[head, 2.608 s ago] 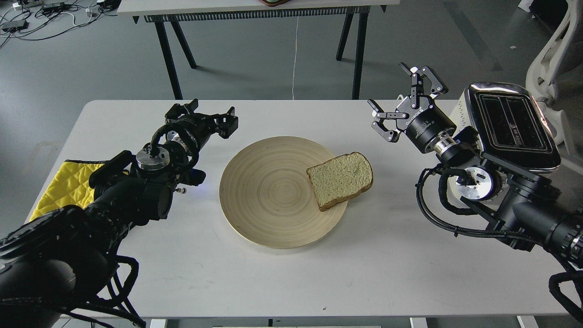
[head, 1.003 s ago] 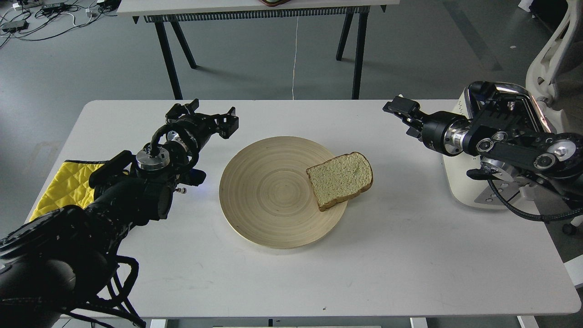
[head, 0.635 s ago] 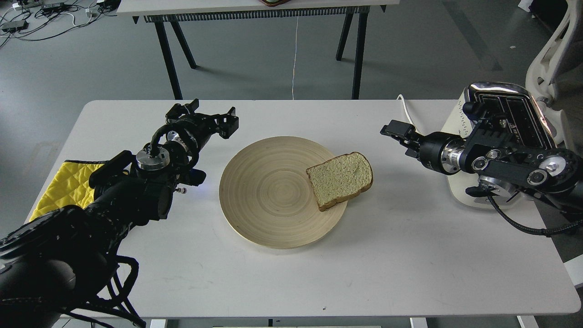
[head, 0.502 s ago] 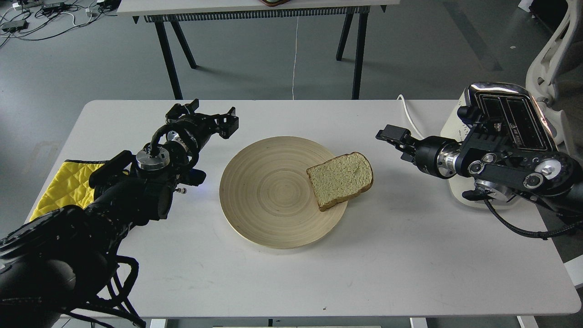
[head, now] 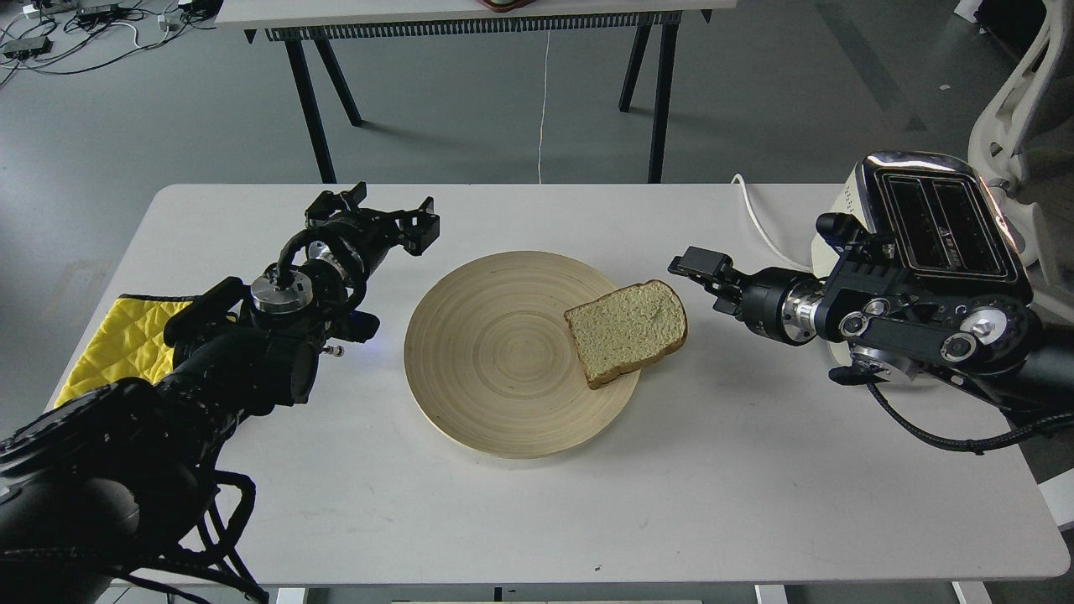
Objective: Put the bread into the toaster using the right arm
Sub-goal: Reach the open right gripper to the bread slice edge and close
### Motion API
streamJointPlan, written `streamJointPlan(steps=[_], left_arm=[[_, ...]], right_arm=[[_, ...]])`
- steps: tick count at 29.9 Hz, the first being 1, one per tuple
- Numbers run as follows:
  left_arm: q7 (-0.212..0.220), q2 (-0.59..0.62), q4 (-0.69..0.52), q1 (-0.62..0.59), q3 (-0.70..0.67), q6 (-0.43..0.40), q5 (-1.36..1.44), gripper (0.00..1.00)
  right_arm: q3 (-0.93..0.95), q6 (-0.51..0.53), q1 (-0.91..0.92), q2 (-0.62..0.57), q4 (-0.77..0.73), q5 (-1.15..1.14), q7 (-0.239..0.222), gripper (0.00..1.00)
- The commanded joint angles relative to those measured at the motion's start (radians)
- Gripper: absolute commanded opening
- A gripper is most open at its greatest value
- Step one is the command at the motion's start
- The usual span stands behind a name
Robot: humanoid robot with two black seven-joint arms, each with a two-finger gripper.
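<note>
No legible writing. The pale tan bread slice [head: 628,331] lies at the round wooden plate's [head: 495,361] three o'clock edge. Right claw [head: 701,267], state indiscernible, hovers beside it; left claw [head: 394,220] spread, empty.

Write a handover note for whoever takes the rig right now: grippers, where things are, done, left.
Right gripper: empty, just right of the bread, not touching; seen edge-on, so open or shut is unclear.
Left gripper: open, empty, above the table left of the plate.
Bread: flat on the right edge of the wooden plate, partly overhanging the rim.
Toaster: at the table's right end, behind the right arm, slots empty.
Done: nothing gripped yet.
Left: grip the bread, lift, carry to the toaster, drop into a slot.
</note>
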Motion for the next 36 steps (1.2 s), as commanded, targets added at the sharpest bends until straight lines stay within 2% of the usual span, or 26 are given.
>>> streamJointPlan(steps=[1, 10, 15, 18, 36], left_arm=[[0.0, 0.0, 0.0, 0.0, 0.0, -0.001, 0.0, 1.0], [0.0, 0.0, 0.0, 0.0, 0.0, -0.001, 0.0, 1.0], [0.0, 0.0, 0.0, 0.0, 0.0, -0.001, 0.0, 1.0], [0.0, 0.0, 0.0, 0.0, 0.0, -0.001, 0.0, 1.0], [0.0, 0.0, 0.0, 0.0, 0.0, -0.001, 0.0, 1.0]], right_arm=[[0.0, 0.001, -0.002, 0.003, 0.01, 0.0, 0.0, 0.98], [0.0, 0.001, -0.002, 0.006, 0.024, -0.001, 0.0, 0.89], [0.0, 0.002, -0.002, 0.007, 0.032, -0.003, 0.0, 0.77], [0.0, 0.005, -0.002, 0.007, 0.036, -0.005, 0.0, 0.76], [-0.004, 0.008, -0.013, 0.006, 0.044, -0.005, 0.0, 0.54]])
